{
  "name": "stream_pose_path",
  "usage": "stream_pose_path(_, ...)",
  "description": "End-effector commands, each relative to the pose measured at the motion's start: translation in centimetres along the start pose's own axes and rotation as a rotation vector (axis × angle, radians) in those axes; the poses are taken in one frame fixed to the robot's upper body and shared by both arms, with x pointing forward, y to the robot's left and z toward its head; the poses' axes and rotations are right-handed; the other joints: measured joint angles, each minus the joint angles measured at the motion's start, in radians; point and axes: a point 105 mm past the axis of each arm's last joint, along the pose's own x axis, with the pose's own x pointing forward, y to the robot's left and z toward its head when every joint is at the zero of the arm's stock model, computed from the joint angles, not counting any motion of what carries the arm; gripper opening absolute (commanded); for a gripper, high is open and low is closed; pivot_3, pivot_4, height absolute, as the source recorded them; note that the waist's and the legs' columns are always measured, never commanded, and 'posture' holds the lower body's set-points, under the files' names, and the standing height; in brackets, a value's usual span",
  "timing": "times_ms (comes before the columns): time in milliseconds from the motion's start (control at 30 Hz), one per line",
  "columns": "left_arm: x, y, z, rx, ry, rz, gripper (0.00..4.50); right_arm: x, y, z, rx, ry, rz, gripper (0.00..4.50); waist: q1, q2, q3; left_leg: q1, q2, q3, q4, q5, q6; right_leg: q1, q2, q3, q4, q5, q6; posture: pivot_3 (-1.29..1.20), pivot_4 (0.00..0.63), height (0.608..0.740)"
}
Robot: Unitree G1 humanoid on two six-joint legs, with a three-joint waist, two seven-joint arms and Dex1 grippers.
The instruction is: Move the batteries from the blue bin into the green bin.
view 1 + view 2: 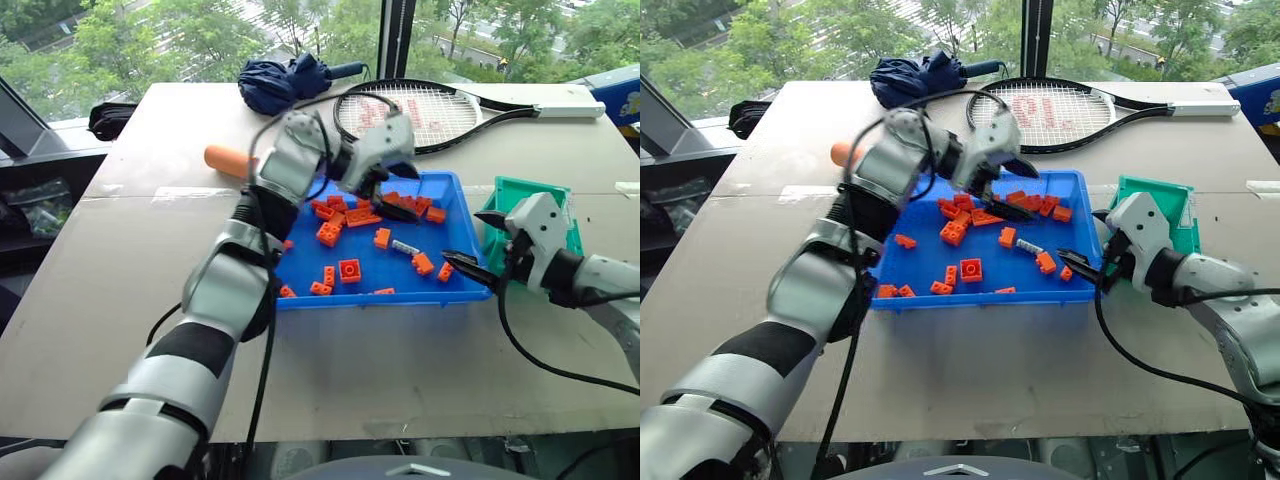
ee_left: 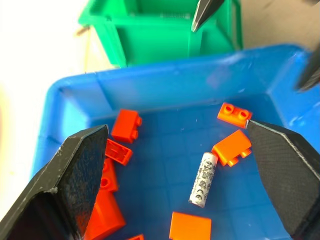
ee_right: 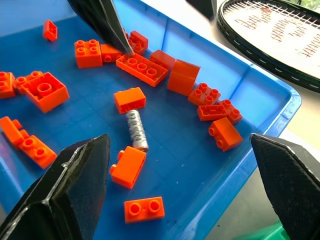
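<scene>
The blue bin (image 1: 460,215) on the worktop (image 1: 130,260) holds many orange toy bricks (image 3: 45,90) and one silver battery (image 2: 203,178), lying flat on the floor of the bin among the bricks. The green bin (image 1: 525,195) stands just beside the blue bin's right end; its inside is partly hidden behind the right tool (image 1: 478,245), so its contents cannot be made out. The left tool (image 1: 395,195) hangs released over the blue bin, empty, with the battery lying below and between its spread fingers (image 2: 70,185). The right tool, also released and empty, hovers at the blue bin's right rim, near the battery.
</scene>
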Motion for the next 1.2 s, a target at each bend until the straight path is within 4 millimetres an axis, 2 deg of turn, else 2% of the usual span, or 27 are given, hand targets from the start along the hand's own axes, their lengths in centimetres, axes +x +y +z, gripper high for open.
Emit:
stream_pose_path(33, -3.7, -2.0, 0.9, 0.004, -0.073, -0.02, 4.46, 1.7, 0.1, 0.3, -0.018, 0.062, 0.058, 4.5, -0.012, 0.0, 0.0, 0.0, 0.001, 0.0, 0.0, 0.001, -0.002, 0.0, 0.0, 0.0, 0.0, 0.0, 0.0, 0.0, 0.15, 0.74)
stream_pose_path(233, -9.2, -6.4, -1.4, -0.112, 0.019, 0.025, 4.46, 5.7, 1.2, 0.6, 0.009, 0.173, 0.16, 4.5, -0.021, 0.001, 0.001, -0.001, 0.002, 0.0, 0.0, 0.002, -0.003, -0.001, -0.001, 0.0, 0.0, 0.0, 0.0, 0.0, 0.15, 0.74)
stream_pose_path(467, -11.9, -11.2, -2.5, -0.234, 0.095, 0.057, 4.46, 7.7, 1.7, -1.3, 0.011, 0.312, 0.215, 4.5, 0.0, 0.0, 0.001, -0.002, 0.001, -0.001, 0.0, 0.0, -0.001, -0.001, -0.002, -0.001, -0.001, 0.0, 0.0, 0.0, 0.15, 0.74)
stream_pose_path(567, -12.4, -12.2, -2.5, -0.265, 0.111, 0.09, 4.5, 8.0, 1.7, -1.6, -0.002, 0.336, 0.228, 3.68, 0.007, 0.0, 0.001, -0.002, 0.002, -0.001, 0.0, 0.0, 0.0, -0.001, -0.002, -0.001, 0.0, 0.0, 0.0, 0.0, 0.15, 0.74)
stream_pose_path(800, -13.0, -12.6, -2.7, -0.298, 0.138, 0.171, 4.5, 8.5, 2.0, -1.4, -0.033, 0.328, 0.263, 0.16, 0.008, 0.0, 0.001, -0.001, 0.002, -0.001, 0.0, 0.0, 0.0, -0.001, -0.002, -0.001, 0.0, 0.0, 0.0, 0.0, 0.15, 0.74)
stream_pose_path(833, -13.0, -12.5, -2.7, -0.298, 0.137, 0.175, 4.5, 8.6, 2.0, -1.3, -0.034, 0.325, 0.265, 0.02, 0.008, 0.0, 0.001, -0.001, 0.002, -0.001, 0.0, 0.0, 0.0, -0.001, -0.002, -0.001, 0.0, 0.0, 0.0, 0.0, 0.15, 0.74)
stream_pose_path(967, -12.5, -12.1, -1.9, -0.274, 0.1, 0.167, 4.5, 8.1, 1.7, -0.2, -0.033, 0.282, 0.25, 0.02, 0.008, 0.0, 0.001, -0.001, 0.002, -0.001, 0.0, 0.0, 0.0, -0.001, -0.002, -0.001, 0.0, 0.0, 0.0, 0.0, 0.15, 0.74)
stream_pose_path(1100, -11.5, -11.0, -0.2, -0.233, 0.006, 0.187, 4.5, 5.1, -0.5, 2.3, -0.029, 0.216, 0.162, 0.02, 0.016, 0.001, 0.001, -0.002, 0.001, -0.001, 0.0, 0.0, 0.0, -0.001, -0.003, -0.002, 0.0, 0.0, 0.0, 0.0, 0.15, 0.74)
stream_pose_path(1200, -11.0, -10.3, 0.6, -0.223, -0.042, 0.204, 4.5, 3.4, -1.7, 3.3, 0.003, 0.186, 0.107, 0.02, 0.014, 0.0, 0.001, -0.002, 0.001, -0.001, 0.0, 0.0, 0.001, -0.001, -0.003, -0.001, 0.0, 0.0, 0.0, 0.0, 0.15, 0.74)
